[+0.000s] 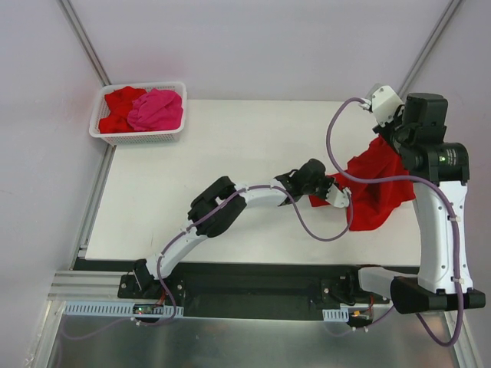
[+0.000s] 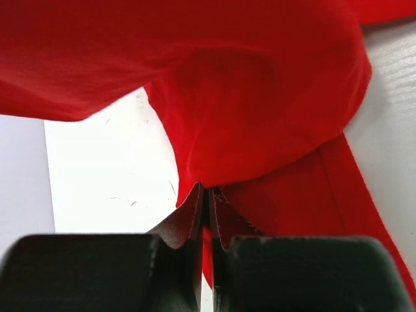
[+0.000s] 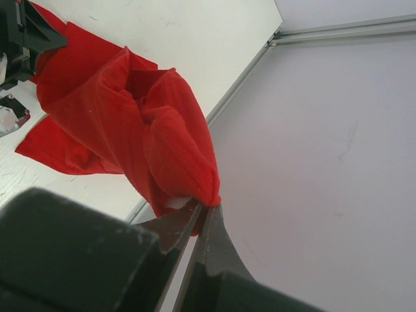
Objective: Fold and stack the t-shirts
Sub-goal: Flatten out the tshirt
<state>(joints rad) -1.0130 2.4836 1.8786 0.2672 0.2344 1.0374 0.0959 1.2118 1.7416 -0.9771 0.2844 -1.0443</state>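
Basket [image 1: 142, 138] overhead only — red t-shirt [image 2: 260, 117] in both wrists' jaws

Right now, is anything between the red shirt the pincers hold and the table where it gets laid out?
Nothing visible. The left pincer and right pincer both grip the red shirt, and the basket sits off at the far left corner.

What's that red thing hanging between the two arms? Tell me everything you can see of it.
It is a plain red t-shirt of soft, unprinted cloth, bunched up and not folded. It is held at two spots over the right part of the white table: the left end effector is shut on a lower fold, and the right end effector is shut on a higher, hemmed edge. Between them the cloth sags in loose folds, and its lowest part seems to rest on the table.
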